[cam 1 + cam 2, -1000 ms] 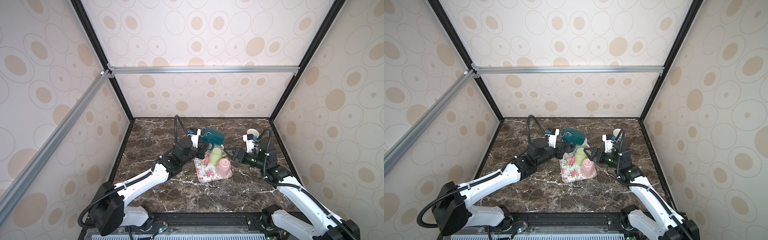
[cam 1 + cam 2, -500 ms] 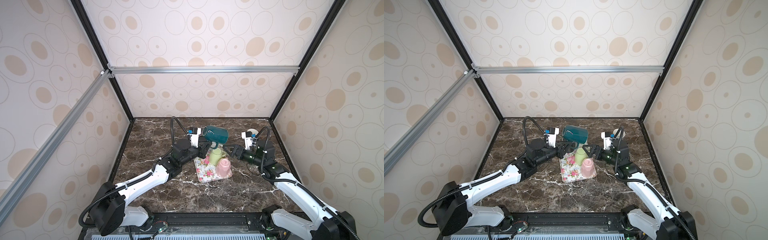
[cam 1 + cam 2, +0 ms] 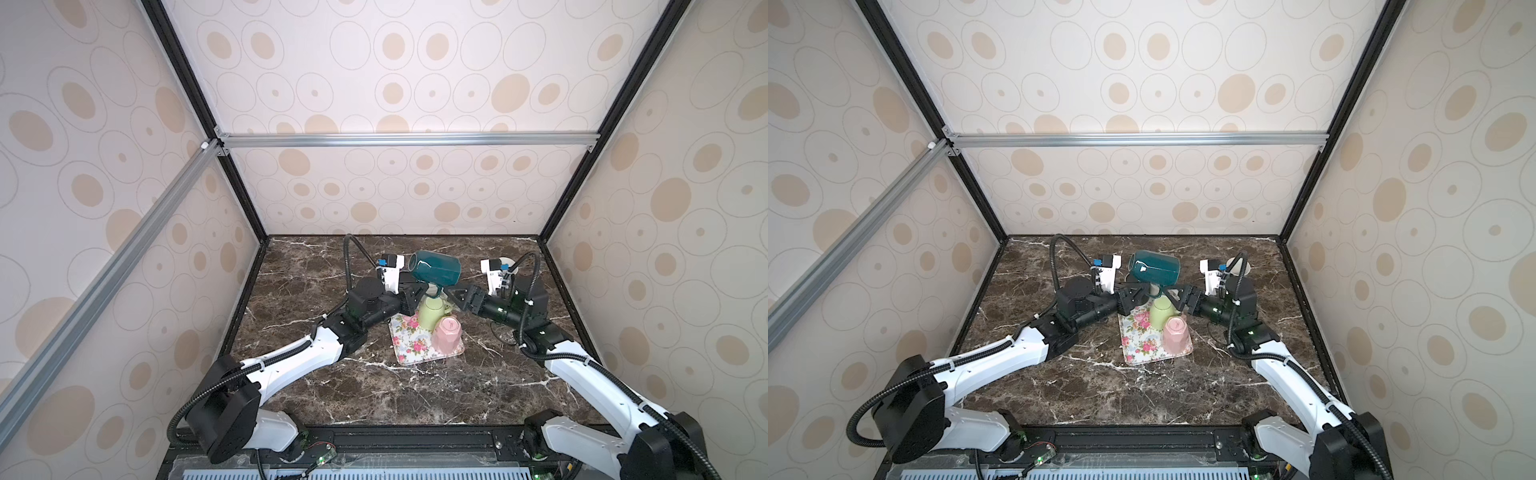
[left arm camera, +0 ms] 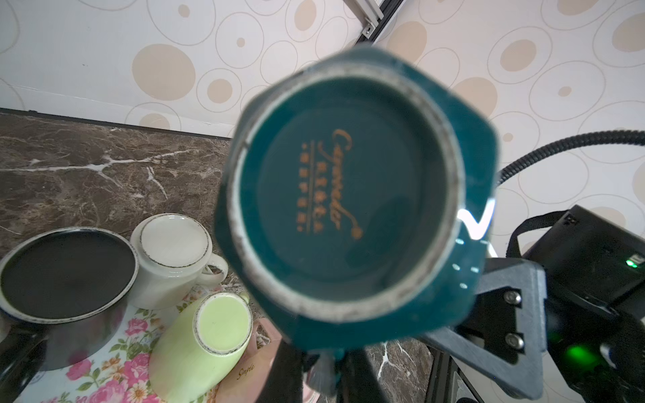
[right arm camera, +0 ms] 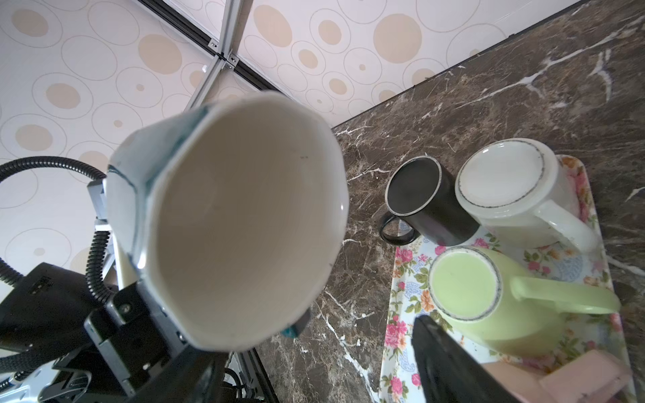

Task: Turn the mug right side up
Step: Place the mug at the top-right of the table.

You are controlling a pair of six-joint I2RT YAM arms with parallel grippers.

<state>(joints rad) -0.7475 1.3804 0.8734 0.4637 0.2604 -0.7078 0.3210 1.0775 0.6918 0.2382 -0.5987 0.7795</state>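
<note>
A dark teal mug [image 3: 435, 269] hangs on its side above the tray in both top views. My left gripper [image 3: 424, 291] is shut on its handle from below. The left wrist view shows the mug's base [image 4: 349, 188] with gold lettering, and the left gripper [image 4: 324, 370] pinches the handle under it. The right wrist view looks into the mug's white inside [image 5: 244, 223]. My right gripper [image 3: 455, 296] is open just right of the handle. Its fingers [image 5: 446, 366] stand wide apart beneath the mug's rim, and I cannot tell whether they touch it.
A floral tray [image 3: 411, 351] carries an upside-down green mug [image 3: 432, 313] and a pink mug [image 3: 446, 332]. A white mug [image 5: 506, 188] and a black mug [image 5: 419, 199] stand upside down behind them. Patterned walls close in the marble table [image 3: 332, 390].
The teal mug has tipped from a slant to nearly level in the left gripper. The right gripper has moved in toward the mug, and its jaws have narrowed a little.
</note>
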